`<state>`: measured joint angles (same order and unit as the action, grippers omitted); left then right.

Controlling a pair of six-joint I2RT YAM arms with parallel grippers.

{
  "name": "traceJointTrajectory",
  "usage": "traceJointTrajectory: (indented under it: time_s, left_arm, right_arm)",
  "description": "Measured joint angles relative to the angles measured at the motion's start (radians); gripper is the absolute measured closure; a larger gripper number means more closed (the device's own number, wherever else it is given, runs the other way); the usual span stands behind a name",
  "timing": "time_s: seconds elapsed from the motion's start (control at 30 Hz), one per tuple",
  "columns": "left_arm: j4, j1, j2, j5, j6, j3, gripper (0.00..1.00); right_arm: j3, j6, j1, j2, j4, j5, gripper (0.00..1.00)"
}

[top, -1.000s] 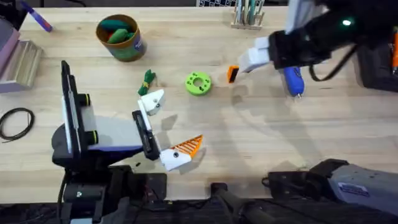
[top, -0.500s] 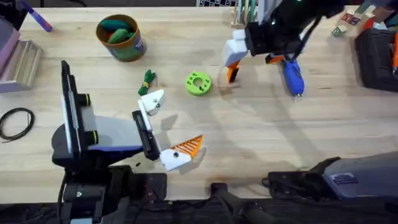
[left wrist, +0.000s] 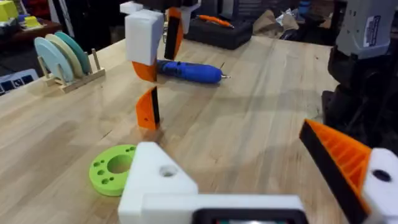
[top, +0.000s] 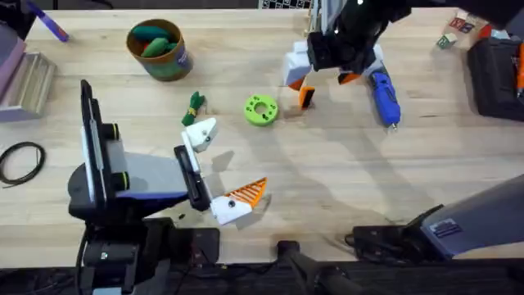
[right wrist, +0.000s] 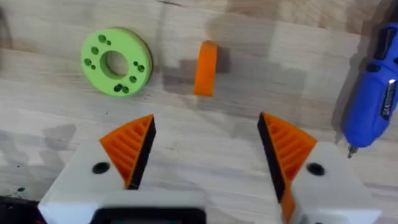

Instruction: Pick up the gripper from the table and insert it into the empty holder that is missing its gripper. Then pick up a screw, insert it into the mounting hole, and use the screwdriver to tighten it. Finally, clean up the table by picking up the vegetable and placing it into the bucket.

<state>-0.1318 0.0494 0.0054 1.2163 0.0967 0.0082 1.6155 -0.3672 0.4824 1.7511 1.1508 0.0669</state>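
While I watch from far left to right: the round green bucket w/ tan rim (top: 158,49) sits far left, toy veg already inside. Just right and nearer, the small dark green elongated toy vegetable (top: 194,104) lies beside the white angular plastic holder (top: 200,131), bare w/o its pad. My left gripper (top: 219,170) is parked low near the edge; its one ribbed pad and the bare mount stand spread, nothing between them.

Center: the lime-green ring-shaped disc (top: 261,110), not my target. Just right of it stands the small orange plastic gripper piece w/ black side (top: 305,97), upright on the wood.

What changed: over the last sec my right gripper (top: 324,67) swept in from the right and now hangs directly above that orange piece, fingers wide apart, straddling it in the wrist view (right wrist: 206,67). I read that as pre-grasp, so step one is only beginning; next I'd drop and close.

Farther right, the blue pen-shaped electric screwdriver (top: 384,97) lies untouched.
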Motion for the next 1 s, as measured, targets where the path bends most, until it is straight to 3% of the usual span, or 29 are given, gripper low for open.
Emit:
traceJointTrajectory:
  time_s: [0.73,1.0]
  left_arm:
    - [0.000,0.000,0.000,0.000,0.000,0.000,0.015]
    - [0.000,0.000,0.000,0.000,0.000,0.000,0.015]
  right_arm:
    - [0.007,0.000,0.000,0.177,-0.062,0.000,0.015]
    - [0.007,-0.009,0.000,0.190,-0.066,0.020,0.062]
